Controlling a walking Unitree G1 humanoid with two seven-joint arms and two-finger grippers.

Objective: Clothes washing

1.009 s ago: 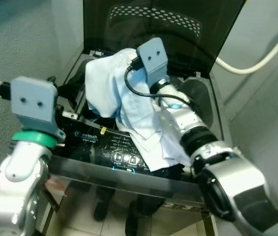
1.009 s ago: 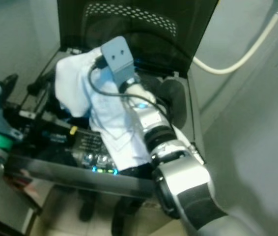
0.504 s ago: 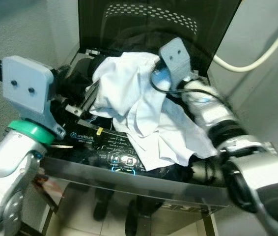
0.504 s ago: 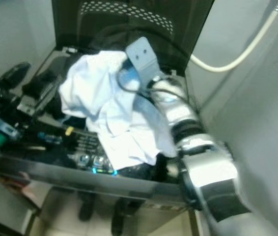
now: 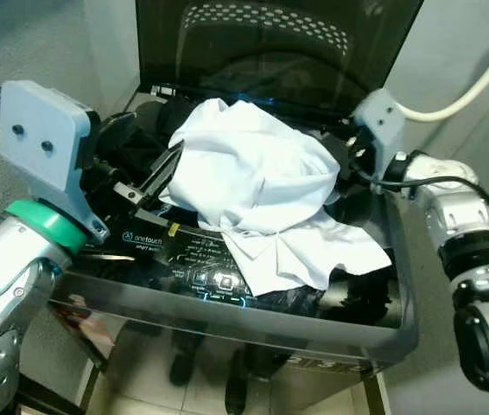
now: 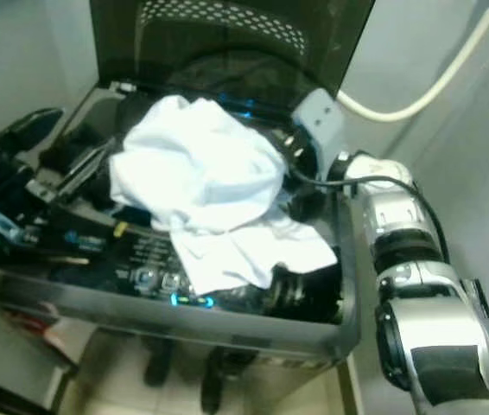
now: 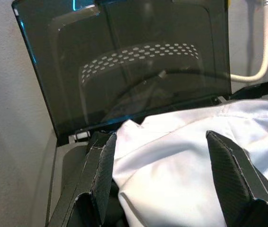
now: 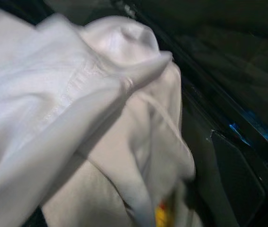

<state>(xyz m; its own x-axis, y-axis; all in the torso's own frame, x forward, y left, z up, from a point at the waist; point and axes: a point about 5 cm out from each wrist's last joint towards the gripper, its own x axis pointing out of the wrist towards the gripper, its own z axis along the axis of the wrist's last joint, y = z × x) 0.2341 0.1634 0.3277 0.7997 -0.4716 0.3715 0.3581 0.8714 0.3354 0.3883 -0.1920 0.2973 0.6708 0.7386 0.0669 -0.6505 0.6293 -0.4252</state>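
A white garment point(image 5: 257, 186) lies heaped over the mouth of a top-loading washing machine point(image 5: 314, 324), one flap hanging over the lit control panel point(image 5: 201, 259). The machine's glossy black panel shows beneath it at the front right. My left gripper point(image 5: 145, 173) is at the machine's left side, open. In the left wrist view its fingers point(image 7: 103, 170) straddle the garment's near edge point(image 7: 172, 161). My right gripper point(image 5: 344, 160) hovers at the machine's right rim, just off the cloth, open. One of its fingers point(image 8: 238, 175) shows beside the white fabric point(image 8: 77, 104).
The dark see-through lid point(image 5: 270, 43) stands raised at the back. A cream hose point(image 5: 478, 82) runs along the grey wall on the right. Walls close in on both sides, and tiled floor point(image 5: 193, 389) lies in front of the machine.
My right gripper has let go of the white garment and drawn back to the right rim. The garment has settled into a heap over the opening. The left arm has risen slightly.
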